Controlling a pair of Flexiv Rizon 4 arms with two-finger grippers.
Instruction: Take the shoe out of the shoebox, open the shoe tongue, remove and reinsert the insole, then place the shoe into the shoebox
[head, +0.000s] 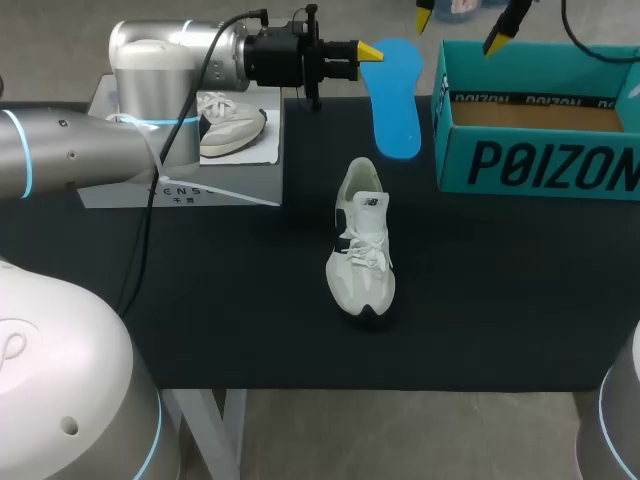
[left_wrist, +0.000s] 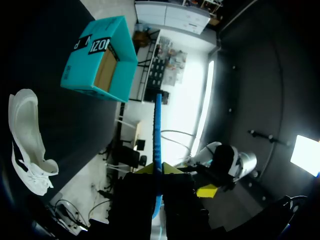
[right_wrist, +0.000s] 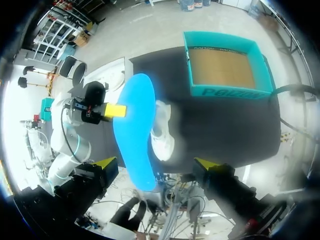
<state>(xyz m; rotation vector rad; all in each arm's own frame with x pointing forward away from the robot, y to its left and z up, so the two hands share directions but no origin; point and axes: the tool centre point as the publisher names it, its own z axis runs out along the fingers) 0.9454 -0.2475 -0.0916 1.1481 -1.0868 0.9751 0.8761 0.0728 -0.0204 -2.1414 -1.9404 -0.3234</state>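
A white shoe (head: 362, 240) lies on the black mat, toe toward the front edge. My left gripper (head: 368, 50) is shut on the rim of a blue insole (head: 395, 95), held above the back of the table. In the left wrist view the insole (left_wrist: 158, 135) stands edge-on between the yellow tips of the left gripper (left_wrist: 159, 169), with the shoe (left_wrist: 27, 140) and the teal shoebox (left_wrist: 100, 55) off to one side. My right gripper (head: 462, 25) hangs open near the insole. Its wrist view shows the insole (right_wrist: 132, 135) ahead of its spread fingers, the shoe (right_wrist: 162, 132) beneath and the box (right_wrist: 225, 65) empty.
A grey tray (head: 250, 175) at the back left holds a second pale shoe (head: 232, 120), partly under my left arm. The mat's front edge runs close below the shoe's toe.
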